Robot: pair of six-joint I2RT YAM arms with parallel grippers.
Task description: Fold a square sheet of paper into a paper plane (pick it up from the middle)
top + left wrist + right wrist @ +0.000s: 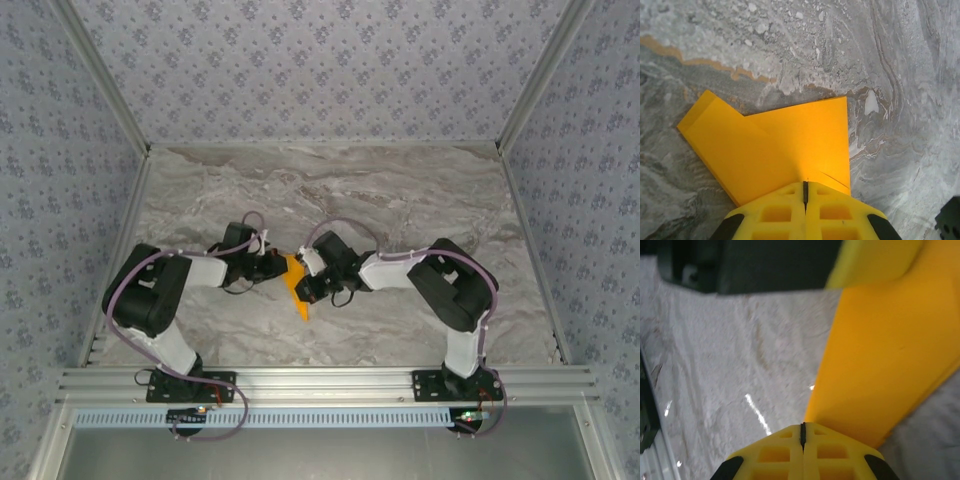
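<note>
The square sheet of paper (pixel 298 292) is folded into a narrow bright-orange shape at mid-table, between the two arms. In the left wrist view the paper (pixel 780 145) lies flat on the marble with layered flaps and a short crease near my jaws. My left gripper (pixel 805 192) is shut, its yellow tips resting on the paper's near part. From the right, my right gripper (pixel 802 432) is shut too, its tips at the edge of the paper (pixel 880 355). From above, the left gripper (pixel 282 268) and the right gripper (pixel 308 282) meet over the paper.
The grey marble table (pixel 400 190) is walled by patterned panels, with aluminium rails (pixel 320 380) along the near edge. In the right wrist view the left gripper's yellow finger (pixel 875 260) and its dark body (pixel 765 265) sit close ahead. The right arm's dark edge (pixel 950 220) shows at lower right.
</note>
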